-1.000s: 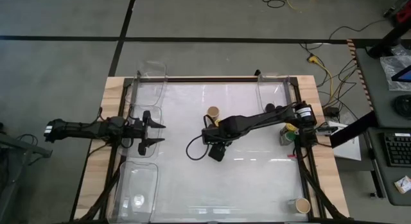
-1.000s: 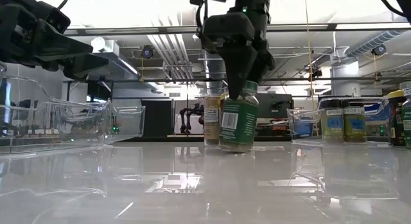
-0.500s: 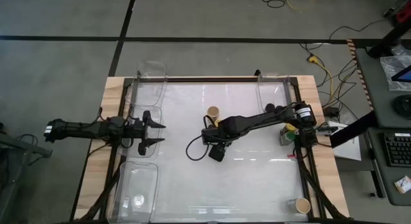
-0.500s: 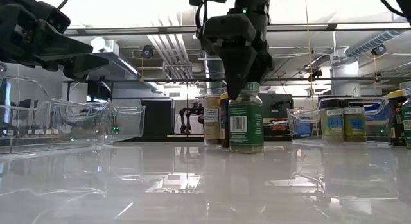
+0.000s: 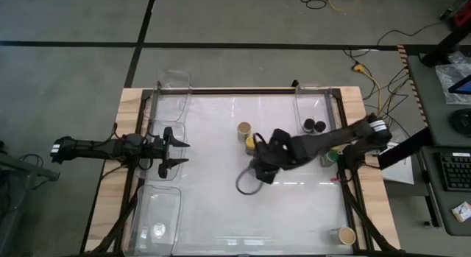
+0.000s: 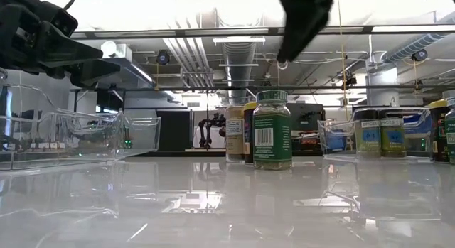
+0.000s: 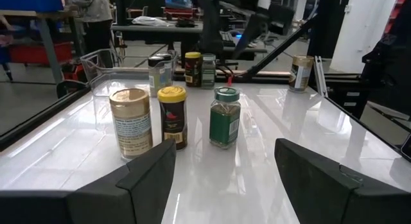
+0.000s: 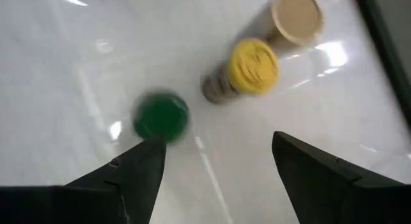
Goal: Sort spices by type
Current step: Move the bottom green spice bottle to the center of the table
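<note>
Three spice jars stand upright in a short row near the middle of the table (image 5: pixel 221 205), a little toward its far edge. The tan-lid jar (image 7: pixel 131 123) is farthest back, the yellow-lid jar (image 7: pixel 172 117) sits just beside it, and the green-lid jar (image 6: pixel 272 130) stands next in line — close to the yellow one, though the views do not settle whether they touch.

The right gripper (image 8: pixel 215 166) hangs in the air above the table, over the spot just beside the green-lid jar, its fingers spread and holding nothing; its wrist view looks straight down on the three lids. In the low view only its dark tip shows, well above the green lid.

The left gripper (image 5: pixel 174 147) waits at the table's left edge, over the middle one of the three clear bins there, fingers spread and empty, pointed across at the jar row.

More jars sit in the bin (image 5: pixel 312 102) at the far right corner — two black lids (image 5: pixel 315 126) show from above, and the low view shows labelled jars inside its clear wall. Another tan-lid jar (image 5: pixel 346 235) stands at the near right corner. A further jar is by the right edge, partly hidden under the right arm.
</note>
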Available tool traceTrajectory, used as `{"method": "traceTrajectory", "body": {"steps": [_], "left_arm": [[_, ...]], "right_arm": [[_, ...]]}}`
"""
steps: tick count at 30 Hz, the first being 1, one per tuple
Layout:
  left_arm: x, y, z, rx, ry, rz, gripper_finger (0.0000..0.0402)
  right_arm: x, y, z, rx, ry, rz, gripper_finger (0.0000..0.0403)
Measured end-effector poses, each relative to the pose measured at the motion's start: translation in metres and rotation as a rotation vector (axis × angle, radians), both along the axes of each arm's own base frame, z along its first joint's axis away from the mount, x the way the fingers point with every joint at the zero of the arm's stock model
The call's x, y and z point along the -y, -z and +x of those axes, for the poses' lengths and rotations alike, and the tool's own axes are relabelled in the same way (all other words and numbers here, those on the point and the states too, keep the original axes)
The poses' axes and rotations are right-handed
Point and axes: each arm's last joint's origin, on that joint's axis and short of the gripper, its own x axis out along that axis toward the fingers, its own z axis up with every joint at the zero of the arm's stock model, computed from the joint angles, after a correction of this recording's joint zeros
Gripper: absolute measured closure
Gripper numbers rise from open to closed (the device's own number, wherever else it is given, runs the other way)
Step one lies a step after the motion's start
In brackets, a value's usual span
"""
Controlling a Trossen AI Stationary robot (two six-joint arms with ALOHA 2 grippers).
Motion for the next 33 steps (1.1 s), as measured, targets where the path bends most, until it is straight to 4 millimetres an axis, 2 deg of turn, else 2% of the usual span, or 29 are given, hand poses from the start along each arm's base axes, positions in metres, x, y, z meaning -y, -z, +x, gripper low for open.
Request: {"method": "traceTrajectory", "body": {"steps": [5, 9, 17, 21, 26, 33], "left_arm": [[0.000, 0.000, 0.000, -0.001, 0.000, 0.000, 0.0151], [0.000, 0.000, 0.000, -0.001, 0.000, 0.000, 0.0151], [0.000, 0.000, 0.000, 0.001, 0.000, 0.000, 0.0151], [0.000, 0.000, 0.000, -0.002, 0.000, 0.000, 0.0151], [0.000, 0.000, 0.000, -0.005, 0.000, 0.000, 0.0151], [0.000, 0.001, 0.001, -0.014, 0.000, 0.001, 0.0151]], "right_arm": [[-0.012, 0.022, -0.032, 0.018, 0.074, -0.018, 0.0151], [-0.022, 0.050, -0.046, 0.052, 0.075, -0.048, 0.0163], [-0.038, 0.104, -0.047, 0.234, -0.009, -0.188, 0.0172], [-0.041, 0.128, -0.050, 0.343, 0.002, -0.256, 0.0168], [-0.040, 0.158, -0.053, 0.419, 0.009, -0.260, 0.0166], [-0.038, 0.179, -0.053, 0.388, 0.018, -0.361, 0.0173]]}}
